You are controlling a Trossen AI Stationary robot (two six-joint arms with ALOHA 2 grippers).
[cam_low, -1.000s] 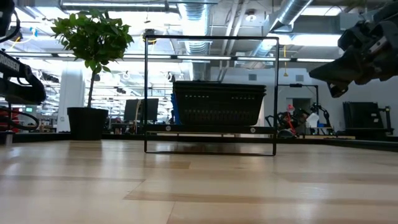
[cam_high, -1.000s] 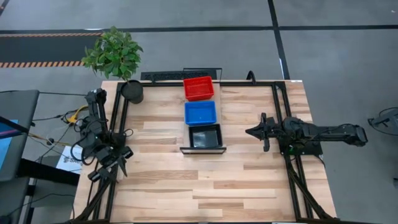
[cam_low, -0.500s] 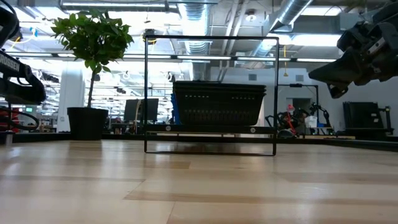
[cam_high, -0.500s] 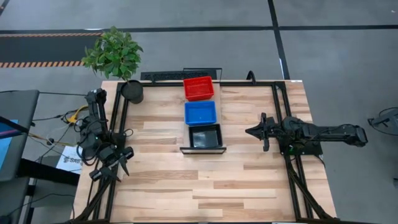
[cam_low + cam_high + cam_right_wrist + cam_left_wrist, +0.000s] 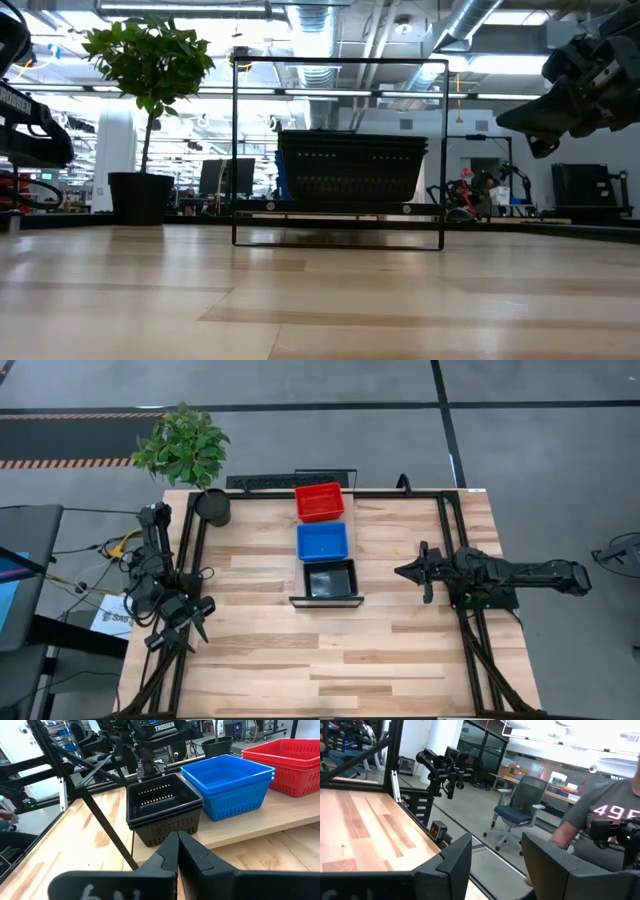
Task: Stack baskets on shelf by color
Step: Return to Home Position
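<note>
Three stacks of baskets stand in a row on the shelf (image 5: 326,601) at mid-table: red (image 5: 320,501) at the far end, blue (image 5: 322,541) in the middle, black (image 5: 330,578) at the near end. The right wrist view shows the black stack (image 5: 162,807), the blue stack (image 5: 231,784) and the red stack (image 5: 287,762) resting by their bases on the plank (image 5: 260,822). My right gripper (image 5: 410,572) hovers shut to the right of the black stack, pointing at it. My left gripper (image 5: 195,622) waits open at the table's left edge.
A round black pot (image 5: 213,507) with a green plant (image 5: 182,442) stands at the far left corner. A black metal frame (image 5: 340,62) rises over the shelf. Bare wood tabletop (image 5: 330,660) lies on the near side. A person in a grey shirt (image 5: 605,820) is beyond the table.
</note>
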